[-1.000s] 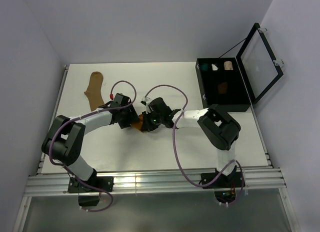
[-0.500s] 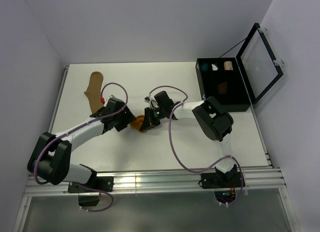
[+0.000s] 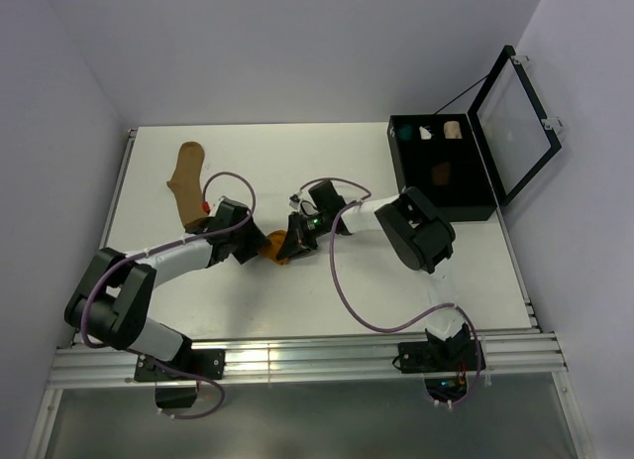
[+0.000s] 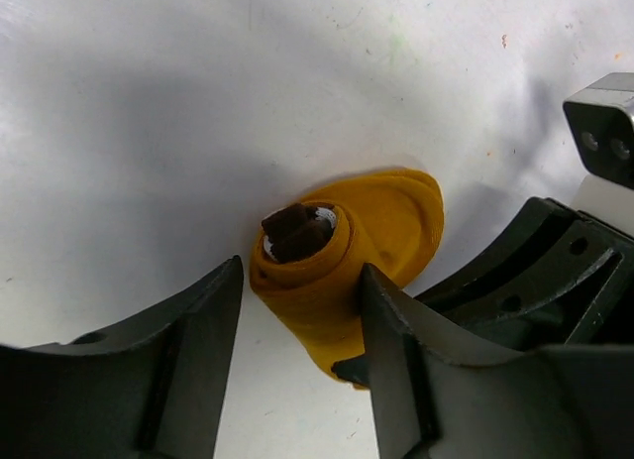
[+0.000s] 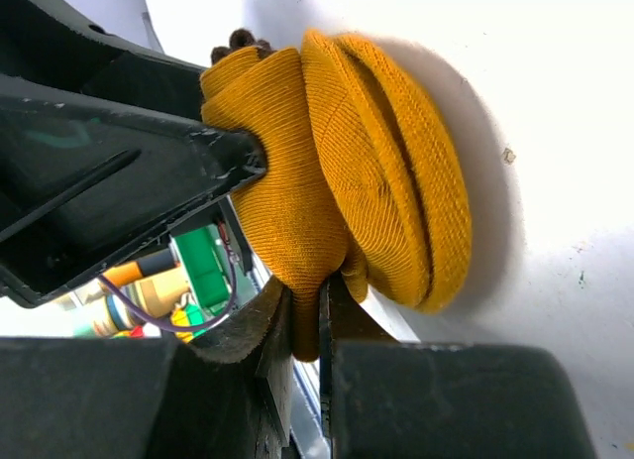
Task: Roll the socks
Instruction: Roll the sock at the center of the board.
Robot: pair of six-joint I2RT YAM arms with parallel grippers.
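Mustard sock (image 4: pixel 381 216), rolled, sits pinched in right pincer (image 5: pixel 307 305) (left pincer (image 4: pixel 302 276) straddles it, apart).

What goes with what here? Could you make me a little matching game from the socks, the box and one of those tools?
Things:
1. mustard sock
2. tan sock
3. black box
4. right tool

States:
A. lying flat at the far left, untouched
B. clamped on a fold of mustard fabric
C. lid swung open
D. rolled into a bundle

Pairs: 1-D, 2-A, 3-C, 4-B.
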